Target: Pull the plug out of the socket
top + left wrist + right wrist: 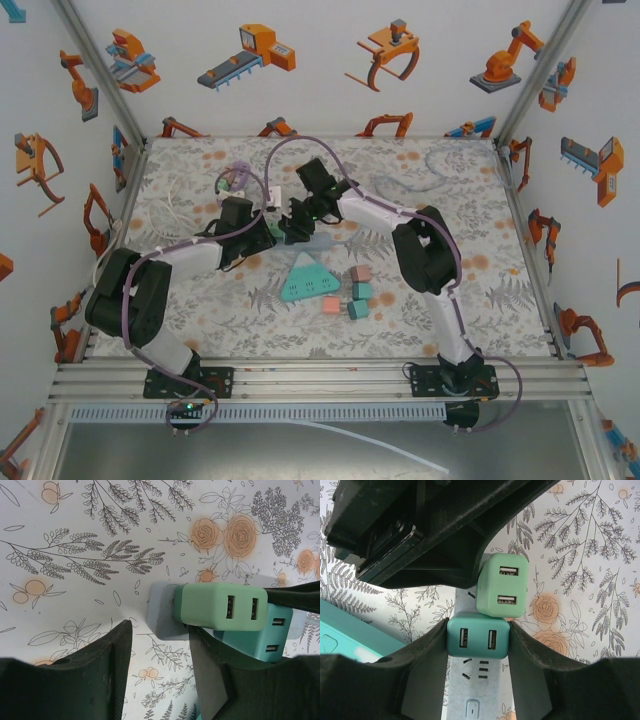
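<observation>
Right wrist view has the right tool (478, 625) pinched on the teal USB plug (478, 640), one finger flush against each side. The plug stands in the pale power strip (492, 690), whose long axis runs away from the camera, and a green USB plug (501, 585) touches it just beyond. The pull likely goes straight up off the strip's face. The left tool (160, 632), fingers spread and holding nothing, is near the strip's end.
</observation>
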You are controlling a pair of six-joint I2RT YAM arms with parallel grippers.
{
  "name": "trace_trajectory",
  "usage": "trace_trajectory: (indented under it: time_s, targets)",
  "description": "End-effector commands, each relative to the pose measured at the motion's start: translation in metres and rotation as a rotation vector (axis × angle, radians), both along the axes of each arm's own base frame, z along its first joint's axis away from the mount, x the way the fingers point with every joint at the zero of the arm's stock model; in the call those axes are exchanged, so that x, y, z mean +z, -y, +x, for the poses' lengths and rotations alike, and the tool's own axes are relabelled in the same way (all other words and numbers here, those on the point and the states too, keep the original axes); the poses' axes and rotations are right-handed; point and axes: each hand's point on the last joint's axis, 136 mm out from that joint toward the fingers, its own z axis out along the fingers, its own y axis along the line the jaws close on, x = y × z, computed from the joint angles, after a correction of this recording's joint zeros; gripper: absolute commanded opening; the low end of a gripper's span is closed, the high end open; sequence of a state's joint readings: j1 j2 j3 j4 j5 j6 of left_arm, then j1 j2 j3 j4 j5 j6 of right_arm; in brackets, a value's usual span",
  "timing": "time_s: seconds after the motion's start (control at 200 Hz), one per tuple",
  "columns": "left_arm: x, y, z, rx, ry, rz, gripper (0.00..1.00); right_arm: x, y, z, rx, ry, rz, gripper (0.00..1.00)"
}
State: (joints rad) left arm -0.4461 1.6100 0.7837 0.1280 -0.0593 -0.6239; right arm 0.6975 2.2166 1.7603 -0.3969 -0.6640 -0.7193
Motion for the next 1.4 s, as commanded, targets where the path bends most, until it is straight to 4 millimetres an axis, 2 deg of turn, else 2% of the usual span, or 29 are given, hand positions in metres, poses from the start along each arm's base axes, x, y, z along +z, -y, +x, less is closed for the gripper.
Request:
trace_trajectory:
  time_s: [0.0,0.31,0.516,0.731,0.956,1.001,1.117,1.292,1.397]
  targets:
    - [-0.042,-0.025,-0.022,0.047,-0.138,0.147,0.48,0.008,-0.016,-0.011,0.018,-0.070,0.040,0.21]
    - [-0.060,-0.027,-0.039,0.076,-0.180,0.150,0.49,0.036,-0.021,-0.008,-0.011,-0.122,0.121,0.14]
    - [-0.063,-0.033,-0.041,0.099,-0.190,0.180,0.49,0.021,-0.015,-0.016,0.040,0.059,-0.001,0.10]
    - [-0.072,-0.038,-0.044,0.128,-0.224,0.204,0.48,0.048,-0.024,-0.023,0.045,-0.038,0.092,0.10]
    - [-0.074,-0.042,-0.047,0.135,-0.234,0.217,0.48,0.073,-0.028,-0.006,-0.021,-0.049,0.165,0.08]
    - [-0.073,-0.042,-0.047,0.136,-0.231,0.218,0.48,0.072,-0.027,-0.009,-0.003,-0.018,0.155,0.08]
    - [-0.073,-0.042,-0.046,0.134,-0.235,0.227,0.48,0.055,-0.022,-0.012,0.022,0.101,0.046,0.08]
    - [-0.081,-0.047,-0.049,0.145,-0.266,0.257,0.47,0.071,-0.022,-0.019,0.021,0.033,0.097,0.07]
    - [-0.083,-0.048,-0.050,0.156,-0.266,0.260,0.47,0.077,-0.022,-0.015,-0.003,-0.010,0.123,0.07]
